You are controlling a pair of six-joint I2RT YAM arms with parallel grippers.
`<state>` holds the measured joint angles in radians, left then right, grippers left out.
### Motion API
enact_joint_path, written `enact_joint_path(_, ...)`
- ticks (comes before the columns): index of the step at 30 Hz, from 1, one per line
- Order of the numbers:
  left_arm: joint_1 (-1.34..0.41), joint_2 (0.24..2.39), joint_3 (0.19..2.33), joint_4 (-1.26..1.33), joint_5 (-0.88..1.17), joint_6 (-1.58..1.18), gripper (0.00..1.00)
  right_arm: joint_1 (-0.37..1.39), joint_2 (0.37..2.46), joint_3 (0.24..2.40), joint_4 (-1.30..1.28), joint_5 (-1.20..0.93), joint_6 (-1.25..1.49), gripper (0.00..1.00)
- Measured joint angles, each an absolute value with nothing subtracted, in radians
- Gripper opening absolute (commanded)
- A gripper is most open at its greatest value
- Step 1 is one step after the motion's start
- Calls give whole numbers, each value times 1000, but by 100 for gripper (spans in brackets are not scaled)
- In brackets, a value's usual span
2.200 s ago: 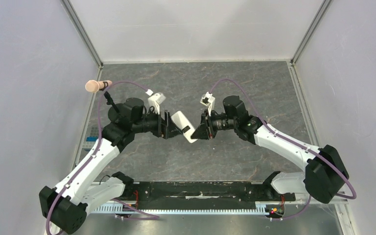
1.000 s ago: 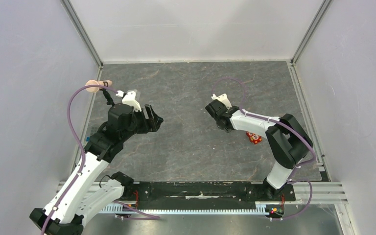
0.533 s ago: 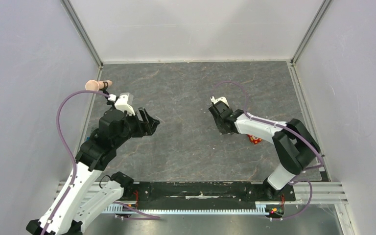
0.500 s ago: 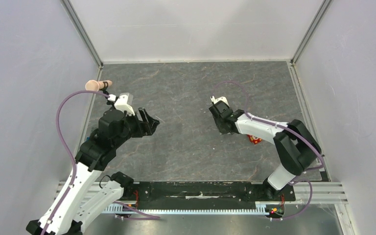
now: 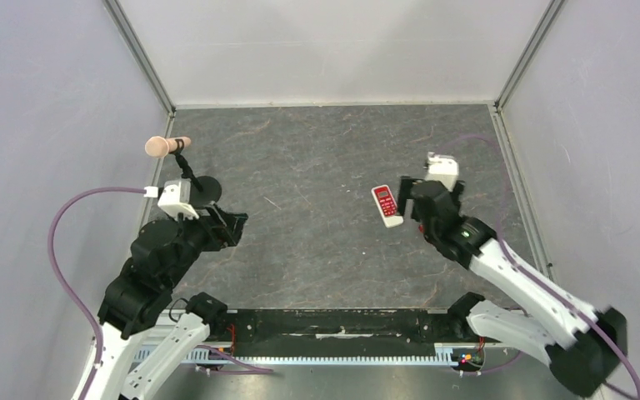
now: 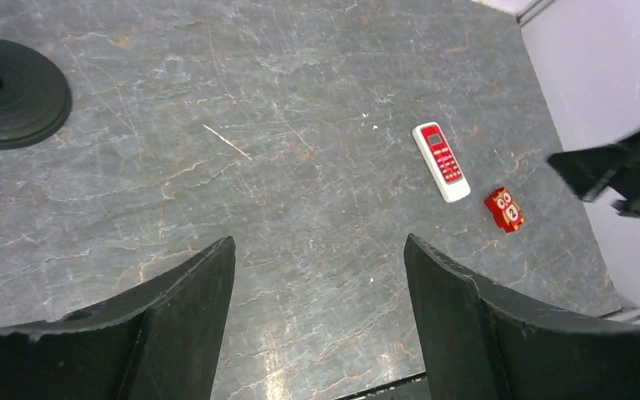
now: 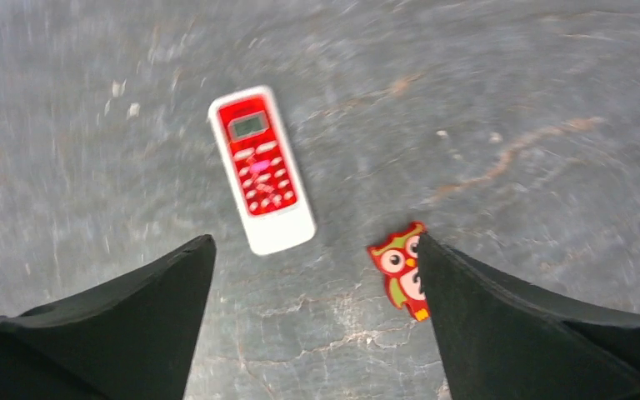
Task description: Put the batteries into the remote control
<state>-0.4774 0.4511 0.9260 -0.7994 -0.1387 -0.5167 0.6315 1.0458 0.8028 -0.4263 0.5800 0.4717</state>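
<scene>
We find the slim white, red-faced remote control (image 7: 262,169) lying face-up; left gripper (image 6: 318,247) and right gripper (image 7: 315,243) stand spread.

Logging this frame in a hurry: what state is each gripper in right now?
Left gripper: open, holding nothing.
Right gripper: open, holding nothing.

The remote control (image 5: 387,205) (image 6: 441,161) (image 7: 262,168) lies flat and face up on the grey stone-patterned table (image 5: 317,250), right of centre in the top view. Its red front panel shows rows of white buttons and a small display at the far end. The white body sits slightly askew, its far end leaning left.
</scene>
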Motion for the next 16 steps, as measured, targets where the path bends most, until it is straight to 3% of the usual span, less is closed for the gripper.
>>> enact_joint_path(8, -477, 343, 881, -834, -203, -534, 81, 630, 522, 635, -463, 917, 645, 98)
enact_joint_path(16, -477, 331, 876, -844, -218, -543, 82, 630, 324, 601, -483, 1061, 734, 98)
